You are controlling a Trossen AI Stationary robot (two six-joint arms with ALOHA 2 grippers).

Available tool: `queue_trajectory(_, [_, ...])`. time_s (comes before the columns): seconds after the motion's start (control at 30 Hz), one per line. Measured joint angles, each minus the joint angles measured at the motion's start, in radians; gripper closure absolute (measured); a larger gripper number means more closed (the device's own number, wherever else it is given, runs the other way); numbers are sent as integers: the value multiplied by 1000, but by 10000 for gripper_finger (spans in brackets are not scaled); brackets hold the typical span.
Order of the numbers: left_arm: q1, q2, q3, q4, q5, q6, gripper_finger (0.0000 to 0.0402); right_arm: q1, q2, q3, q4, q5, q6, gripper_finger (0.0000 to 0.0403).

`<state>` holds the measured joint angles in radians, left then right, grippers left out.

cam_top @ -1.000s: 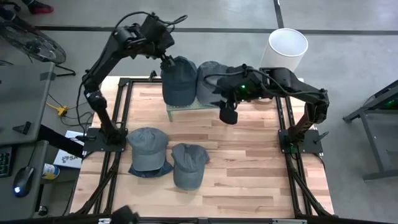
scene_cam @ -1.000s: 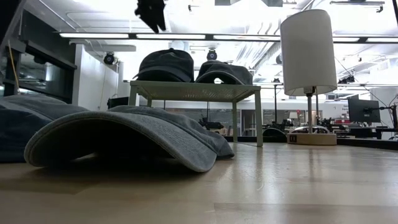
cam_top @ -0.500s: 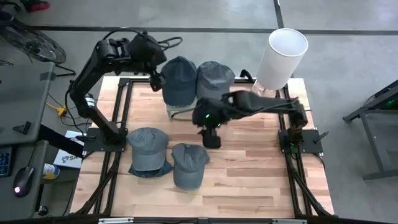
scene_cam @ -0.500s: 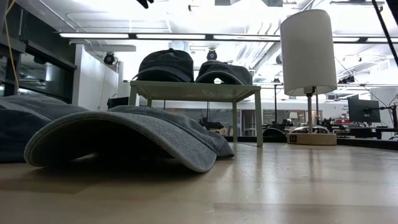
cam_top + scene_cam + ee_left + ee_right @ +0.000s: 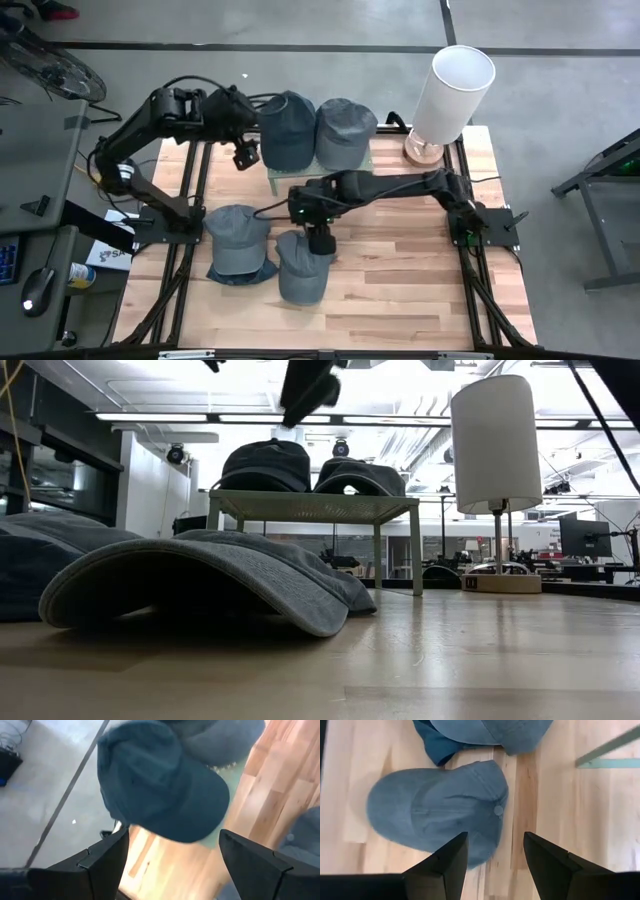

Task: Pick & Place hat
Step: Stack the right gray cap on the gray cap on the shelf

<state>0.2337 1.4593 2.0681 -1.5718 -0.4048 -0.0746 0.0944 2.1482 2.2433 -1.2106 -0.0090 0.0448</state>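
Observation:
A dark blue cap (image 5: 287,128) and a grey cap (image 5: 345,130) rest on a small green stand (image 5: 290,180) at the far middle. A blue cap (image 5: 303,265) lies crown up on the table, and another cap (image 5: 237,235) lies to its left on a darker one (image 5: 230,274). My right gripper (image 5: 320,240) is open above the blue cap (image 5: 437,815), its fingers over the crown's far edge, touching nothing. My left gripper (image 5: 243,155) is open and empty, left of the stand, facing the dark blue cap (image 5: 160,795).
A lamp with a white shade (image 5: 462,78) stands on a wooden base (image 5: 425,150) at the table's far right. The near right half of the wooden table (image 5: 420,290) is bare. In the low view the nearest cap (image 5: 200,575) fills the left foreground.
My right gripper has swung from beside the stand toward the table's near left and come over the blue cap on the table. My left gripper has drawn back from the far end of the dark blue cap toward the near left of the stand. The caps have stayed put.

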Motion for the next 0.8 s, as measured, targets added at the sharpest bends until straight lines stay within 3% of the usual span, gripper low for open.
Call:
queue_trajectory(0.2, [-74, -108, -145, 0, -29, -156, 97, 0, 99, 0, 27, -53, -43, 220])
queue_trajectory(0.47, [-225, -219, -284, 1, -99, -412, 97, 0, 215, 0, 69, -48, -84, 220])
queue_trajectory(0.67, [-323, -243, -358, 1, -157, -521, 97, 0, 259, 0, 144, 68, -81, 220])
queue_trajectory(0.8, [-355, -243, -380, 1, -166, -544, 97, -3, 261, 0, 144, 71, -80, 219])
